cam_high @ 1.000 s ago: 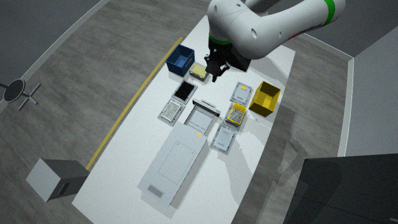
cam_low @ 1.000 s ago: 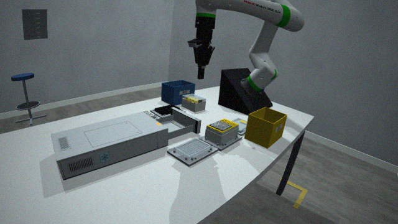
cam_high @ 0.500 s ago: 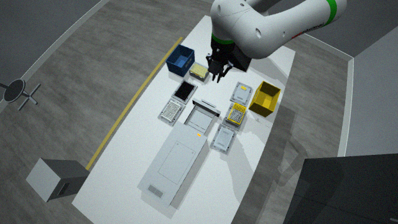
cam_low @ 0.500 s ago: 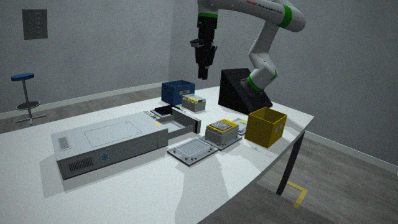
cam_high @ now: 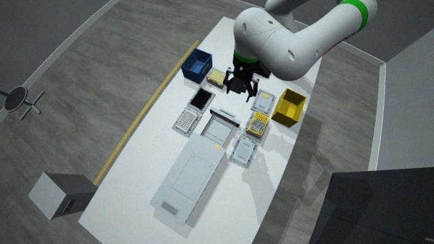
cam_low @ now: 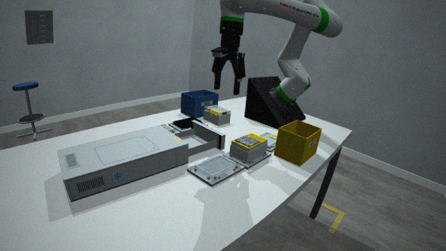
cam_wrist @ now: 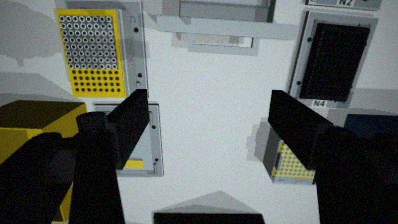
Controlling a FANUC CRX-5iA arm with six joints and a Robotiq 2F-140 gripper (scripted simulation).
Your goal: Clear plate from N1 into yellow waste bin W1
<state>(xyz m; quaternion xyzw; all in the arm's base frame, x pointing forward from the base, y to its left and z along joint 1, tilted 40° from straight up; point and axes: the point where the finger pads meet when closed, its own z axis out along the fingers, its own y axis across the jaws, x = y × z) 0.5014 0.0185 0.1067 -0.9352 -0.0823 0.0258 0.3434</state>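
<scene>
A long white bench (cam_high: 135,190) is seen, with a yellow floor line (cam_high: 146,112) running along one long side. Most of the bench's middle is taken up by the big grey cooler (cam_high: 190,176), and its drawer (cam_high: 218,130) is pulled out toward the arm's end of the bench. The white arm (cam_high: 281,41) is bent high over that end, above its black wedge base (cam_low: 265,101). The yellow bin W1 (cam_high: 289,108) is stood upright close to the bench's edge on the side away from the floor line, and its top is open. The blue bin (cam_high: 196,65) is set near the opposite edge. The clear plate (cam_high: 243,151) is still lying flat in its nest N1 (cam_high: 234,159), just beside the cooler's front corner and well apart from the claw. Between this plate and the yellow bin, a tall yellow-topped box (cam_high: 258,123) is stood, so the straight path is partly blocked low down. A black plate (cam_high: 201,99) and a white plate (cam_high: 186,121) are laid on the drawer's other side. The claw (cam_low: 226,88) is held high above the bench, pointing down, with its fingers spread wide and nothing between them. Only white bench top is seen under the gap in the wrist view.
</scene>
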